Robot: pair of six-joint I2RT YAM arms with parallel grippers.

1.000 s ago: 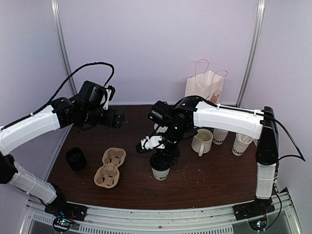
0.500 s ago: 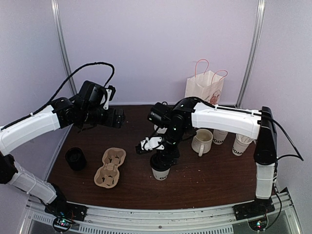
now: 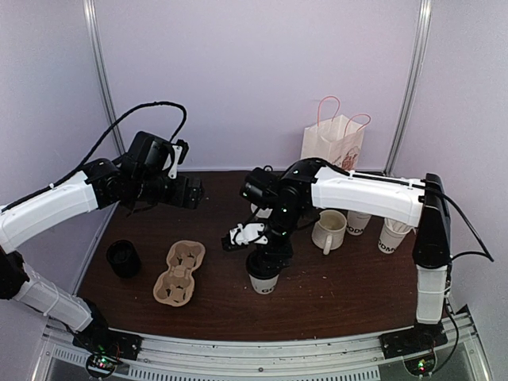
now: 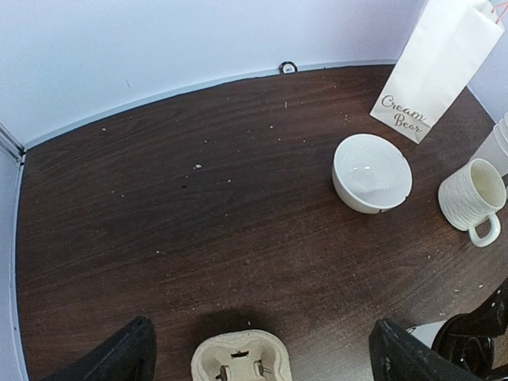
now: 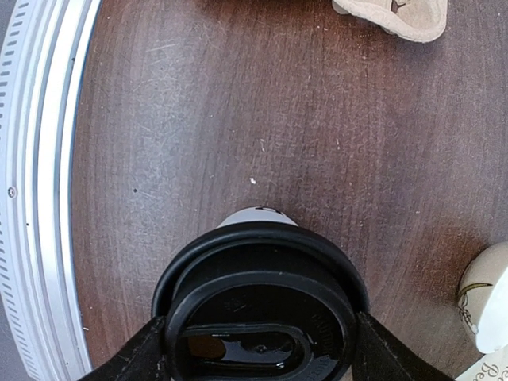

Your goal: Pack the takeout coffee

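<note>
At the near-middle of the desk, the right hand is down over a takeout coffee cup. Its two fingers press on opposite sides of the black lid, so it is clamped on the cup from above. The wrist view looks straight down on the lid, with a sliver of the white cup wall showing past the rim. Whether the cup's base touches the wood, the views cannot tell.

Just left of that cup, with a gap between them, lies the cardboard cup carrier, its pockets facing up. Further left again, near the desk's left edge, stands a black cylindrical object.

To the right and a little farther back sits the white mug, handle toward the near side. Beyond it, two lettered paper cups stand by the right edge. The white bowl sits behind the right arm. At the back, right of the middle, stands a white paper bag with pink handles, "Cream Bear" printed on its face.

Over on the far left, the left hand hovers high above the desk, gripping nothing. In its own wrist view its dark fingers stand wide apart, with the carrier's far end showing between them.
</note>
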